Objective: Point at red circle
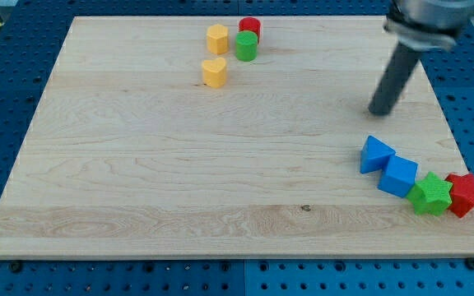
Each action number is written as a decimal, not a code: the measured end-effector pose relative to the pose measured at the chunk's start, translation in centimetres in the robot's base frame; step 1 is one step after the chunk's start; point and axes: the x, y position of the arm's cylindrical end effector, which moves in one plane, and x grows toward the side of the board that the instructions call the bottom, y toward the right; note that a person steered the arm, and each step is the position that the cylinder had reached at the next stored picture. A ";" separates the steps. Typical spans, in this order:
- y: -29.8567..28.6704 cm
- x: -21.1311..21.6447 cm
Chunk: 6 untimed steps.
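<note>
Red circle (249, 26) sits well up and to the view's left of my tip (378, 113), touching the green circle (246, 46) near the board's top edge; my tip is a bare rod, holding nothing.

The desk (179, 164) is made of pale wood, its grain seen in long streaks running from nine o'clock to three o'clock, with one small dark knot (305, 207) toward five o'clock; the finish looks smooth and matt. Around it a blue perforated surface (6, 99) is seen, with a faint sheen like painted metal, though its material cannot be told for certain. The blocks appear as smooth, solid-coloured plastic with a dull gloss: the red circle (250, 26), green circle (246, 46), yellow hexagon (217, 39) and yellow heart (214, 72) at twelve o'clock, the blue triangle (375, 154), blue square (398, 176), green star (431, 195) and red star (466, 194) at four o'clock. The rod ending in my tip (378, 113) is seen as dark and matt.
</note>
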 end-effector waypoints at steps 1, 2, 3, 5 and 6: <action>-1.8 -10.2; -4.6 -17.7; -6.9 -18.9; -12.7 -19.0; -15.6 -19.0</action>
